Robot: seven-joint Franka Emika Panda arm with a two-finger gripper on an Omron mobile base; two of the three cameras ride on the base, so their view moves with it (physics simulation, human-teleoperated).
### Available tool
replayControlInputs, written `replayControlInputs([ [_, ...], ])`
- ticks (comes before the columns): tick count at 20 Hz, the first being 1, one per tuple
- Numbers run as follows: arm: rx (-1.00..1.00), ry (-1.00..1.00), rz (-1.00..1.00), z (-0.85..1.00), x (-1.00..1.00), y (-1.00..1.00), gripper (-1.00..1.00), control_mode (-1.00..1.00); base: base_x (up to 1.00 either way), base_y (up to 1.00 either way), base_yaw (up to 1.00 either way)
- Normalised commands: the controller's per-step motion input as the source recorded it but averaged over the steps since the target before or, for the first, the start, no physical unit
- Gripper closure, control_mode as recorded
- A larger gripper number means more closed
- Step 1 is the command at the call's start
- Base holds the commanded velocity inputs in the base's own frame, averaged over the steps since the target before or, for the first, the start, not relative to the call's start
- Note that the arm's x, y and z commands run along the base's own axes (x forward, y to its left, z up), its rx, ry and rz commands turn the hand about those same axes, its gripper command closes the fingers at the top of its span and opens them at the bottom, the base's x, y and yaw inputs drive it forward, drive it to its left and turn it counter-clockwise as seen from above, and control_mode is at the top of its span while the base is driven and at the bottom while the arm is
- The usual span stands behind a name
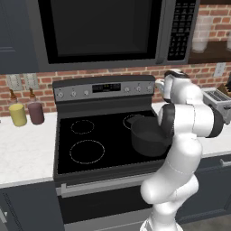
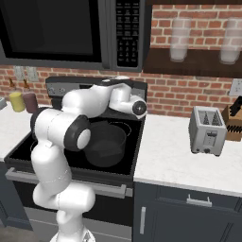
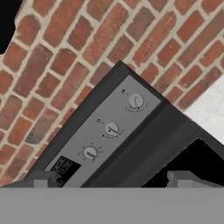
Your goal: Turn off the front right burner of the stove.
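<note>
Brick wall behind stove [image 3: 131, 144] knobs [image 3: 112, 129], above open gripper [image 3: 109, 179].

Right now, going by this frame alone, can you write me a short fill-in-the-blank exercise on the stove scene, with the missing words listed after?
1. The dark round pot sits on the black glass cooktop of the wide electric stove, on its ____ side.
2. In the hand view, ____ round knobs show on the grey steel back panel.
3. The silver toaster stands on the white ____.
4. The wall behind the stove is red ____.

Missing words: right; three; counter; brick
</note>
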Motion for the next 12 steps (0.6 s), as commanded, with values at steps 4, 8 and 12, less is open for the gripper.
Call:
replayControlInputs([
  [4, -0.01, 0.0, 0.0, -0.1, 0.31, 0.0, -1.0, -1.0, 0.0, 0.0, 0.0],
  [8, 0.0, 0.0, 0.0, -0.07, 0.33, 0.0, -1.0, -1.0, 0.0, 0.0, 0.0],
  [12, 0.0, 0.0, 0.0, -0.12, 0.34, 0.0, -1.0, -1.0, 0.0, 0.0, 0.0],
])
